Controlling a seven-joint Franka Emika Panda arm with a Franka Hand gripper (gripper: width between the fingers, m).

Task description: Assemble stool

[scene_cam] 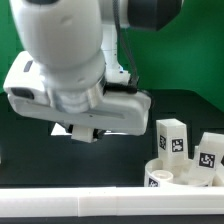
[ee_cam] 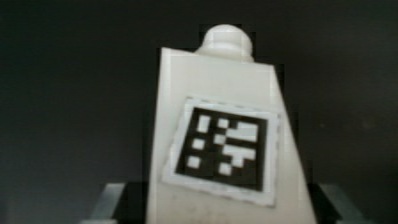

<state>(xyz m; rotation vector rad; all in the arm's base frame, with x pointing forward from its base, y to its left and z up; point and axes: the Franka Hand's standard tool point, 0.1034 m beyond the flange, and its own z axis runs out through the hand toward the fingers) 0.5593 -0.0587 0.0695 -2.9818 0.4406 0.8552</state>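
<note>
In the wrist view my gripper (ee_cam: 222, 212) is shut on a white stool leg (ee_cam: 222, 100), a tapered block with a black-and-white tag (ee_cam: 226, 148) on its face and a round peg (ee_cam: 226, 38) at its far end. My dark fingers (ee_cam: 118, 202) show on both sides of it. In the exterior view the gripper (scene_cam: 86, 131) hangs under the big white arm, above the dark table, to the left of the seat. The round white seat (scene_cam: 160, 179) lies at the lower right. Two tagged legs (scene_cam: 174, 138) (scene_cam: 209, 151) stand on it, one upright and one leaning.
A white rail (scene_cam: 70, 205) runs along the near table edge, just in front of the seat. A green wall stands behind the black table. The arm's body hides much of the table's middle and the exterior view's left.
</note>
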